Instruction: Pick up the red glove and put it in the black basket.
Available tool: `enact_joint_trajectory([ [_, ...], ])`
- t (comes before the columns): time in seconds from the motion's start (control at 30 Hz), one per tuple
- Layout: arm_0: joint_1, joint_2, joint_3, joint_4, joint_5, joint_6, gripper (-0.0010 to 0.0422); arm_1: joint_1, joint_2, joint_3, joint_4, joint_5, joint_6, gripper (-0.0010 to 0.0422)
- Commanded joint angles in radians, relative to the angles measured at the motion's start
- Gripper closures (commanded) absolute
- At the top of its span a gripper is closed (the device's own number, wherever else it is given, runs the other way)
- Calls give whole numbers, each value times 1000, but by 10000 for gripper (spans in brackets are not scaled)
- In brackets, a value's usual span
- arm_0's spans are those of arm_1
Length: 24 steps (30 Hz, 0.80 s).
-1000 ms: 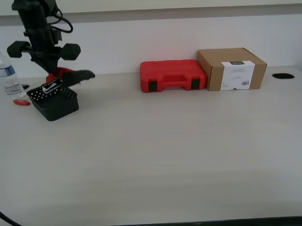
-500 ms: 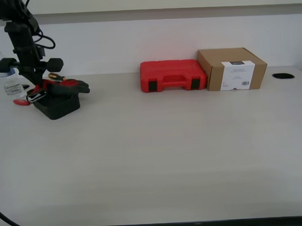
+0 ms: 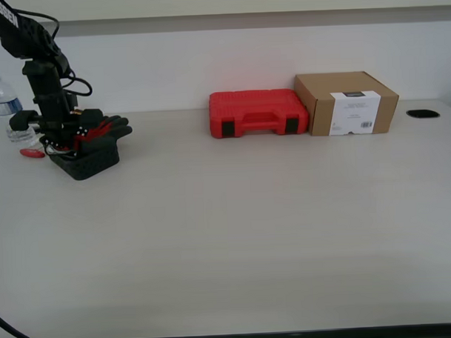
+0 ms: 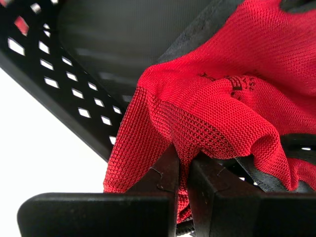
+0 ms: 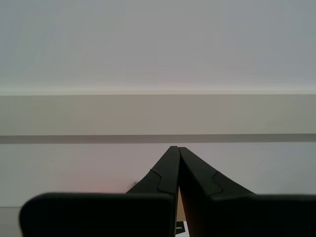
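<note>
The red glove (image 3: 100, 131) lies across the top of the black basket (image 3: 90, 162) at the far left of the exterior view, its dark fingertips hanging over the rim toward the exterior view's right. My first gripper (image 3: 64, 140) is lowered at the basket. In the first wrist view it (image 4: 182, 154) is shut on a fold of the red glove (image 4: 217, 108), just above the basket's perforated wall (image 4: 59, 74). My second gripper (image 5: 175, 148) is shut and empty, facing a bare wall; its arm does not show in the exterior view.
A red plastic tool case (image 3: 258, 113) and a cardboard box (image 3: 347, 103) stand at the back of the table. A water bottle (image 3: 8, 110) and a small red-handled tool (image 3: 31, 153) sit just left of the basket. A dark hole (image 3: 422, 114) is at the far right.
My first arm has come down and shifted to the exterior view's left, bringing the glove from above the basket down onto it. The basket now sits flat.
</note>
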Motion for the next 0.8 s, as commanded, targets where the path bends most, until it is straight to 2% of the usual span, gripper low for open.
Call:
enact_joint_trajectory([
  [0.03, 0, 0, 1, 4, 0, 3, 412, 0, -1, 15, -7, 3, 19, 390],
  [0.17, 0, 0, 1, 4, 0, 3, 412, 0, -2, 38, -28, -1, 23, 292],
  [0.27, 0, 0, 1, 4, 1, 3, 412, -1, -3, 56, -33, -8, 5, 196],
  [0.33, 0, 0, 1, 4, 0, 3, 412, -2, -14, 71, -41, -8, 1, 177],
  [0.4, 0, 0, 1, 4, 0, 3, 412, -2, -26, 97, -63, -8, 1, 191],
  [0.5, 0, 0, 1, 0, 0, 2, 412, -1, -66, 202, -142, -3, 12, 295],
  [0.6, 0, 0, 1, -11, 0, 3, 412, -1, -166, 200, -127, 70, 18, 421],
  [0.67, 0, 0, 1, -18, 0, 2, 412, -3, -242, 198, -134, 143, -12, 399],
  [0.73, 0, 0, 1, -19, 0, 2, 412, -17, -322, 190, -150, 199, -18, 414],
  [0.8, 0, 0, 1, -24, 0, 2, 412, -38, -389, 185, -158, 216, -18, 411],
])
